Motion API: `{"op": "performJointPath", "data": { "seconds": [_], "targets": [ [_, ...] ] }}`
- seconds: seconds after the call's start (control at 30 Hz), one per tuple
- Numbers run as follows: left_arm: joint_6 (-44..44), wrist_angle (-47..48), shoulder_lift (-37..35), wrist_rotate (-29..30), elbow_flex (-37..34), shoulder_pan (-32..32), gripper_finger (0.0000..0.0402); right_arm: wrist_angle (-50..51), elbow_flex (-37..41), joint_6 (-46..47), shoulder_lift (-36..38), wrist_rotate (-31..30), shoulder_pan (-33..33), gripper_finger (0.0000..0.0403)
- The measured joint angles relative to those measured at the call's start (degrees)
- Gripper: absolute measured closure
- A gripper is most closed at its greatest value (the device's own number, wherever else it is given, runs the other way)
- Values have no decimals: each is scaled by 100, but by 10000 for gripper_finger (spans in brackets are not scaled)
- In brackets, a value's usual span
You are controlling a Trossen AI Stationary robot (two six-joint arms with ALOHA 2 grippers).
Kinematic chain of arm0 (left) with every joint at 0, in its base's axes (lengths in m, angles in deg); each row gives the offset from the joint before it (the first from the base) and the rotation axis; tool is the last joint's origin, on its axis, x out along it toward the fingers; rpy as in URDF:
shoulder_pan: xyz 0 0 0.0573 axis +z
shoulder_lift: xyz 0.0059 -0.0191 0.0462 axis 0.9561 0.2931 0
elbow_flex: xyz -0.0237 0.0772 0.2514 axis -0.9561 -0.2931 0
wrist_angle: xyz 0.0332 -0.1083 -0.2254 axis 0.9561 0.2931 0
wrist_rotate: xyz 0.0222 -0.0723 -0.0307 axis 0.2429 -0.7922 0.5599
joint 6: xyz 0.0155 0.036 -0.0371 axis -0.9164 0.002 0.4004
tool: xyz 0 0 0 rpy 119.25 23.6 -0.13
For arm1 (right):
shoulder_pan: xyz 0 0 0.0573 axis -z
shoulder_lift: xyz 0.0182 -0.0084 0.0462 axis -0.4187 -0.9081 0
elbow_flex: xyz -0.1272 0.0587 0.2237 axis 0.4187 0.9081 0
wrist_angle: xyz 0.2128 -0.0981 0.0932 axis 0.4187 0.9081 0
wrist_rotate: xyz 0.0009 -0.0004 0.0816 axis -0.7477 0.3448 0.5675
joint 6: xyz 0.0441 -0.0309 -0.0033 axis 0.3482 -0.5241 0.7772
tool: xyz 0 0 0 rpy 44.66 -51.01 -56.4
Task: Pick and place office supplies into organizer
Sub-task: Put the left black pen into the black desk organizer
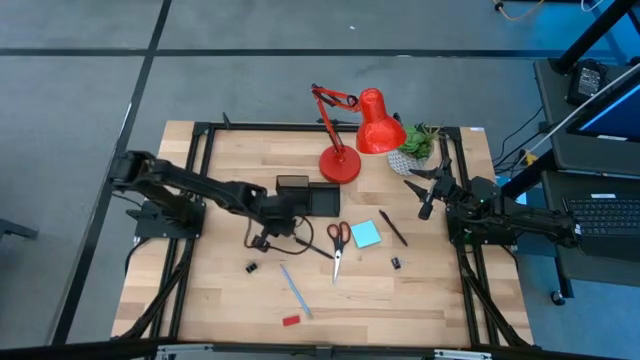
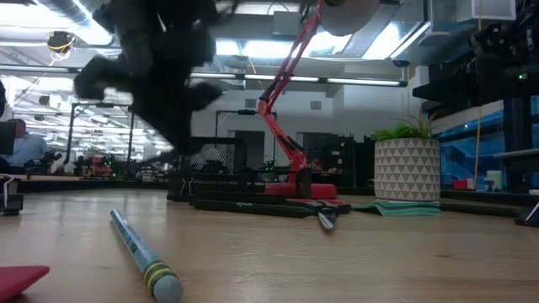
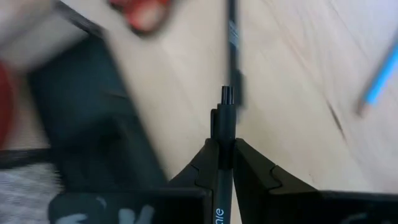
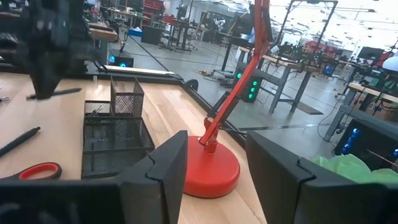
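On the front part of the pale wooden tabletop (image 1: 210,290) lies a small flat red block (image 1: 291,321), and just beyond it a slim light-blue pencil (image 1: 296,291) runs diagonally; in the low view the same pencil (image 2: 145,257) fills the foreground with the red block (image 2: 21,278) at its side. Farther back, a tiny black clip (image 1: 252,267) sits left of the pencil and another (image 1: 396,263) to the right. In the middle stand the red-handled scissors (image 1: 337,243), a cyan square sticky-note pad (image 1: 366,234) just beside them, and a thin black pen (image 1: 393,229) near the pad. The left gripper (image 1: 262,239) hangs above the tabletop left of the scissors, its jaws closed tight on another thin black pen (image 3: 225,134), seen clamped between them in the left wrist view. Just behind it sits the low black mesh organizer (image 1: 308,196). The right gripper (image 1: 428,196) waits at the right side, jaws partly open and empty. At the back are a red desk lamp (image 1: 352,135) and a potted green plant (image 1: 420,147).
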Motion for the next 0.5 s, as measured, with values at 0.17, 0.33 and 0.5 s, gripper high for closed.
{"op": "performJointPath", "data": {
  "seconds": [0.17,0.33,0.5],
  "targets": [
    [408,-697,-732,677,7,46,376,-11,0,-13,1,-1,1,237],
    [929,-1553,-1283,706,10,318,376,-27,0,-15,-1,1,-1,237],
    [1050,-2307,-1518,566,-58,765,376,-42,0,-15,0,-1,1,237]
  ]
}}
